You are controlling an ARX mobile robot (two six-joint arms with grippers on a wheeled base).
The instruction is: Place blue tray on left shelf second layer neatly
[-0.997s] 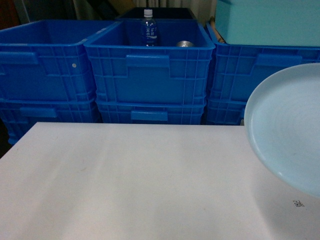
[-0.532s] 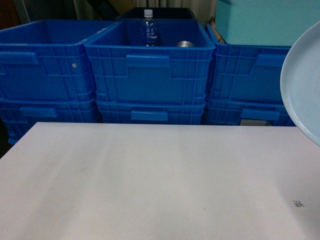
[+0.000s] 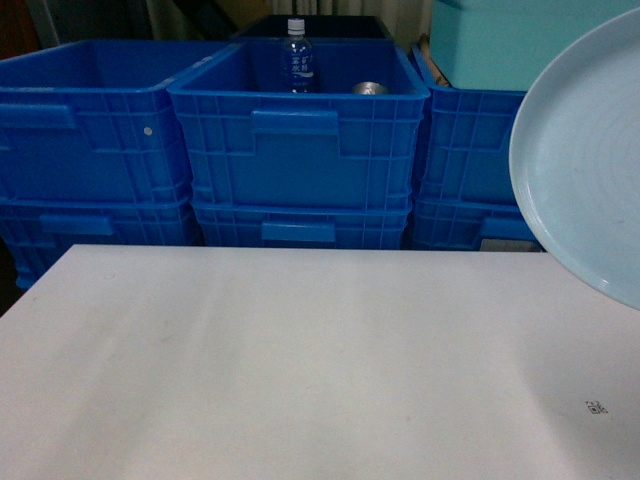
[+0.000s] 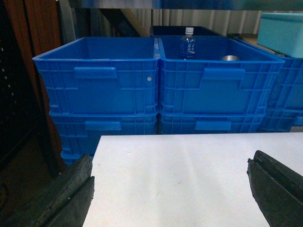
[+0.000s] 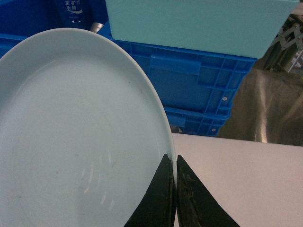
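The blue tray (image 3: 590, 160) is a pale round dish held tilted up in the air at the right edge of the head view, above the white table (image 3: 300, 360). In the right wrist view the blue tray (image 5: 80, 132) fills the left half, and my right gripper (image 5: 172, 156) is shut on its rim, one finger on each side. My left gripper (image 4: 170, 161) hangs open over the table's left part, nothing between its fingers. Neither gripper shows in the head view. The left shelf is out of view.
Stacked blue crates (image 3: 300, 140) line the table's far edge. The middle one holds a water bottle (image 3: 297, 55) and a metal can (image 3: 370, 88). A teal box (image 3: 520, 40) sits on the right crates. A dark wooden panel (image 4: 42, 28) stands left of the table.
The blue tray has risen from low over the table's right side. It swung right, almost out of the head view, then came back left and now sits higher and more upright.
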